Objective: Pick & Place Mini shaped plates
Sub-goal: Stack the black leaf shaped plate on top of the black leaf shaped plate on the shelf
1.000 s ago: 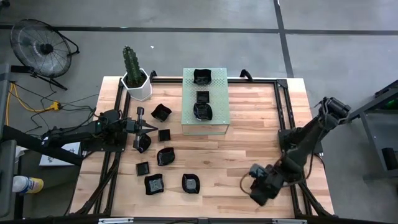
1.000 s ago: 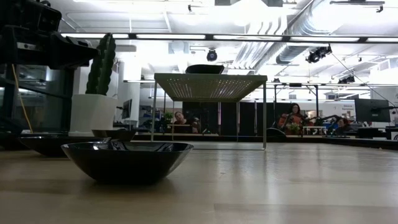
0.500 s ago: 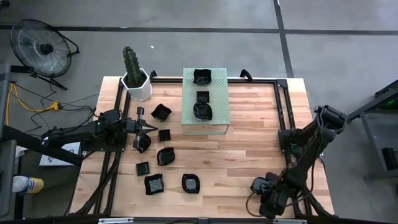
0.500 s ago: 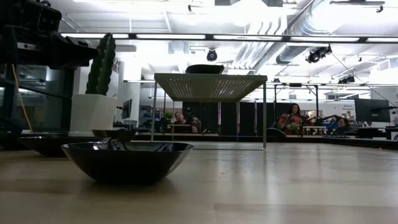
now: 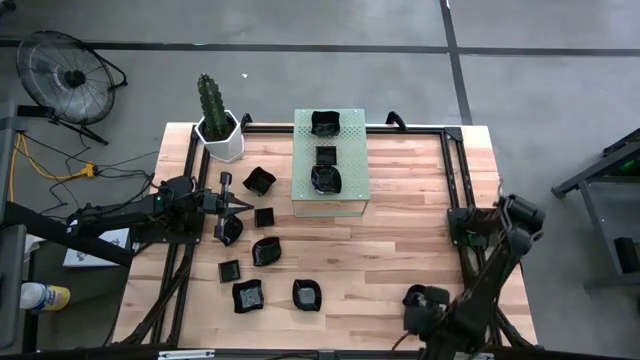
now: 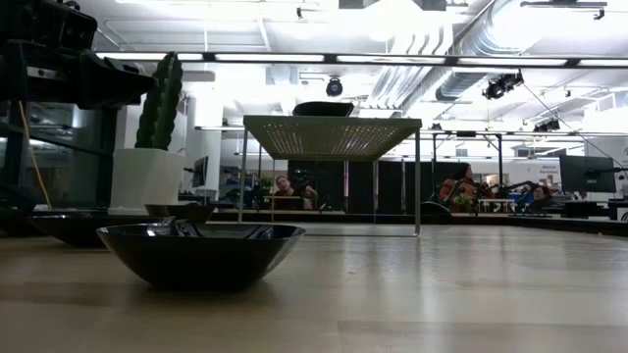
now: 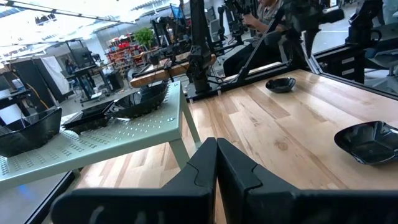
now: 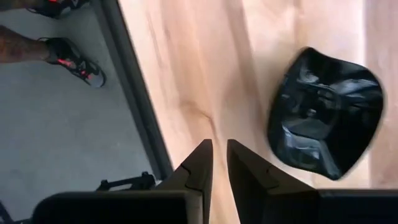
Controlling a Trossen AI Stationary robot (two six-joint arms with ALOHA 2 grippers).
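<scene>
Several small glossy black mini shaped plates lie on the wooden table's left half, among them one (image 5: 307, 294) near the front edge and one (image 5: 267, 250) farther in. Three more (image 5: 325, 179) sit on top of the pale green perforated stand (image 5: 331, 200). My left gripper (image 5: 238, 205) (image 7: 216, 143) is shut and level, beside the plates, holding nothing. My right gripper (image 5: 417, 302) (image 8: 219, 144) points down over bare wood by the near edge. A narrow gap shows between its fingers, and it is empty. A wavy-edged plate (image 8: 326, 115) lies off to its side.
A cactus in a white pot (image 5: 217, 125) stands at the far left corner. Black frame rails (image 5: 455, 180) run along the table's sides. A fan (image 5: 65, 75) sits on the floor. A person's shoe (image 8: 68, 56) shows on the floor past the table's edge (image 8: 134, 106).
My right arm has folded down and swung toward the table's near edge, carrying its gripper closer to that edge, with the wrist rolling on the way. The plates and my left arm have kept still.
</scene>
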